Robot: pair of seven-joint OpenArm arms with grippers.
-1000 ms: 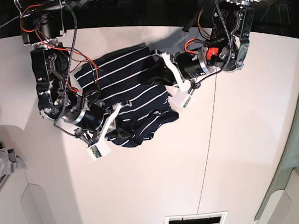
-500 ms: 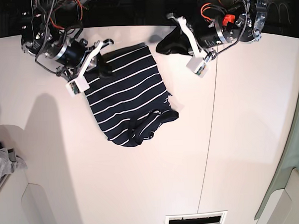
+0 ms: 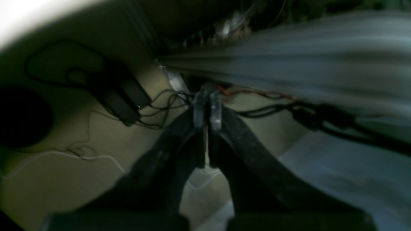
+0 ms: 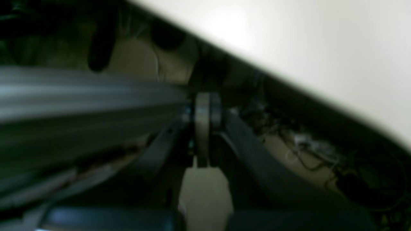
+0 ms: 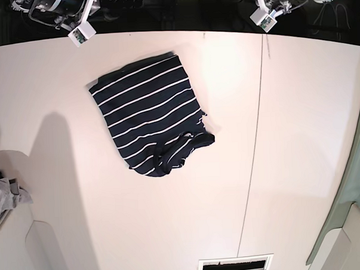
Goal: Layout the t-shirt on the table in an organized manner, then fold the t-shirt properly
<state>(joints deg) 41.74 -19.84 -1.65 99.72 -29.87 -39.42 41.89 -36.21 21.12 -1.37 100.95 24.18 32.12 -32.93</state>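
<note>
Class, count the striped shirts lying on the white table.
1: the striped t-shirt lies on the table, left of the seam in the base view, its lower end bunched. Another could be hidden beneath it; I cannot tell.

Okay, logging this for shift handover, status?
Both pincers shut, empty, off the table's far edge. Striped navy t-shirt part-folded, near end bunched. Nothing on it.

The t-shirt (image 5: 149,109) is navy with white stripes; the table (image 5: 172,225) is white.
</note>
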